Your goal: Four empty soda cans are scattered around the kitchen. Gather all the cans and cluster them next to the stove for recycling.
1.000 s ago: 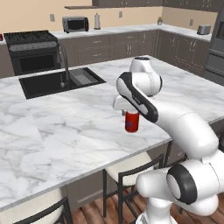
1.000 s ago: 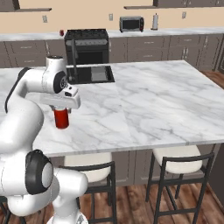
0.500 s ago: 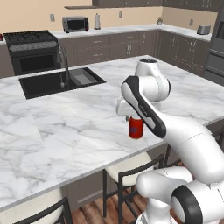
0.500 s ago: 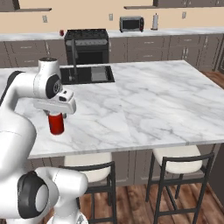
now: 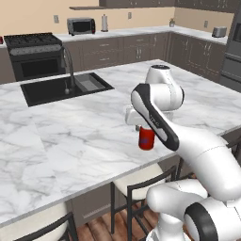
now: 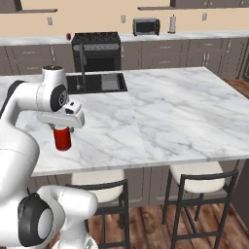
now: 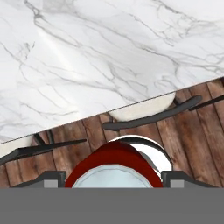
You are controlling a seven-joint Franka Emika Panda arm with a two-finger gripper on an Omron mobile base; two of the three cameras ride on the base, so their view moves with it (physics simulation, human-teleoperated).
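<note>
While the gripper (image 6: 62,127) hangs over the near edge of the marble table (image 5: 56,136), its fingers are clamped on a red soda can (image 5: 146,138), upright and taken from above near the silver top. Seen from the hand, the can (image 7: 114,168) sits at six o'clock with stools and wood floor beyond the edge. Judging by looks, an empty can is feather-light, thin-walled and slick, so a hard squeeze could dent it; a moderate grip across the upper body seems safest. Way off at eleven o'clock waits the stove (image 5: 33,54).
</note>
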